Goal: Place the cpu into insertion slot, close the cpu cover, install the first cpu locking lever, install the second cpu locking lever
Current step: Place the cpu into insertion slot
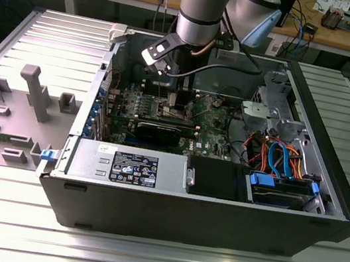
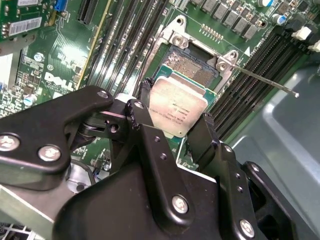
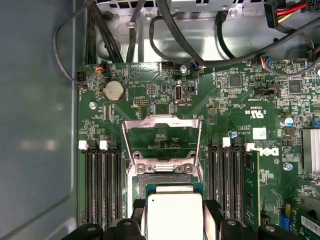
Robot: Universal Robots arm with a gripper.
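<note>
Second wrist view, fingers (image 2: 200,139) gripping square silvery cpu (image 2: 177,105)

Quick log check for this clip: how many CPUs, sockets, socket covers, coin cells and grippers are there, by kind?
cpu: 1
insertion slot: 1
cpu cover: 1
coin cell: 1
gripper: 1
Total: 5

Exterior view elevated, overlooking whole computer case (image 1: 212,231), both wrist views close above motherboard (image 3: 240,100), sharing insertion slot (image 2: 192,67).
</note>
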